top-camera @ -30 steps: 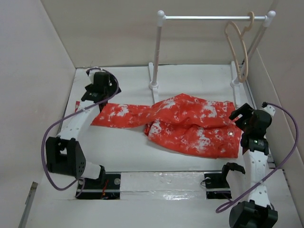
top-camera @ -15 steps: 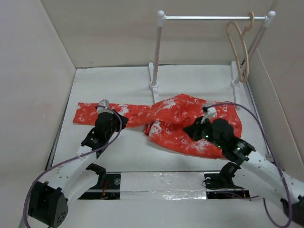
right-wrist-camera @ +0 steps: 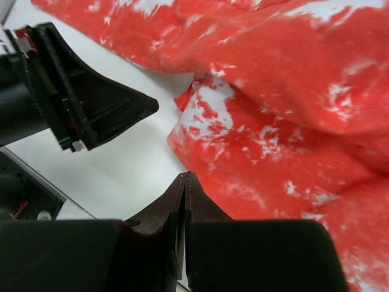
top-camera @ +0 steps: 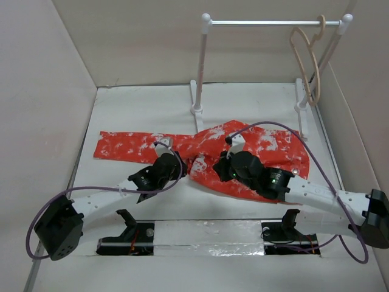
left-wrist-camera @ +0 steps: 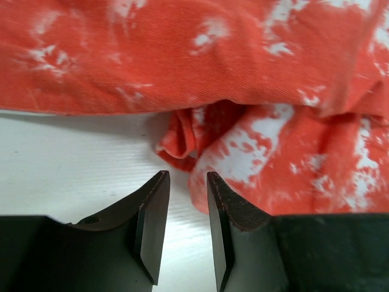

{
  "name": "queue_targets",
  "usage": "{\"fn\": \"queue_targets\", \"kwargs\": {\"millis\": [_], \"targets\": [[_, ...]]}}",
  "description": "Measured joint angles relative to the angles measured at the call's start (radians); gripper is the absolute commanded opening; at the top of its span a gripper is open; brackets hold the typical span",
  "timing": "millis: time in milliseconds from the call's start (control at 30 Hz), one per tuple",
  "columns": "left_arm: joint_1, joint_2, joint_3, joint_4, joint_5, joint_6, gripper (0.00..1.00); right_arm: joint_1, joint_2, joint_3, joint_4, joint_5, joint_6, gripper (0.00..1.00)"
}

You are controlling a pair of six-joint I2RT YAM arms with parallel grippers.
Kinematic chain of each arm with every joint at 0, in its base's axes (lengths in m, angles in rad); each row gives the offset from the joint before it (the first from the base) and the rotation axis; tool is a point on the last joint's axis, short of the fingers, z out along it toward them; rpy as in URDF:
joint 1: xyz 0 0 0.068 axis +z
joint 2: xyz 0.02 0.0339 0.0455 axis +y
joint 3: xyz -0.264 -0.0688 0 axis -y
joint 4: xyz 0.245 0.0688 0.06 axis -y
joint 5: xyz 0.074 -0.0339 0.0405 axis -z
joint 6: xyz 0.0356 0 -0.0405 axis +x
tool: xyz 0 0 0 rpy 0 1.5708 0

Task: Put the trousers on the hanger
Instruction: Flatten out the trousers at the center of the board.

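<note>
Trousers [top-camera: 267, 146] lie flat on the table [top-camera: 140, 103], one leg running off left and the rest bunched mid-right, well apart from the hanger [top-camera: 307, 67] on the far-right end of the rack [top-camera: 267, 22]. Both arms crowd a folded corner at the near edge, I'd guess because it's easy to pinch. Left gripper [left-wrist-camera: 187, 176] shows a narrow gap with nothing in it. Right gripper [right-wrist-camera: 185, 176] is squeezed closed on nothing.

White arms [top-camera: 100, 204] carry black joints and purple cables [top-camera: 265, 123].
</note>
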Motion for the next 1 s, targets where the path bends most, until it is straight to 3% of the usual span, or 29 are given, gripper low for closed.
{"fn": "queue_targets", "kwargs": {"millis": [233, 533, 600, 700, 867, 967, 1000], "targets": [[0.001, 0.162, 0.010, 0.058, -0.040, -0.005, 0.40, -0.037, -0.201, -0.089, 0.014, -0.002, 0.009, 0.06], [0.015, 0.327, 0.048, 0.187, -0.005, -0.001, 0.38, -0.038, -0.239, -0.212, 0.018, -0.016, 0.050, 0.09], [0.018, 0.336, 0.048, 0.206, 0.003, -0.002, 0.29, -0.044, -0.238, -0.235, 0.018, -0.016, 0.062, 0.16], [0.019, 0.348, 0.048, 0.230, 0.001, -0.002, 0.00, -0.068, -0.243, -0.265, 0.018, -0.017, 0.085, 0.31], [0.019, 0.280, 0.054, 0.172, -0.037, -0.001, 0.00, -0.161, -0.315, -0.315, -0.001, -0.008, 0.111, 0.53], [0.021, 0.079, 0.055, 0.076, -0.074, 0.004, 0.00, -0.256, -0.387, -0.346, -0.020, 0.002, 0.119, 0.75], [0.022, -0.005, 0.060, 0.042, -0.083, 0.005, 0.00, -0.301, -0.415, -0.360, -0.026, 0.001, 0.121, 0.77]]}}
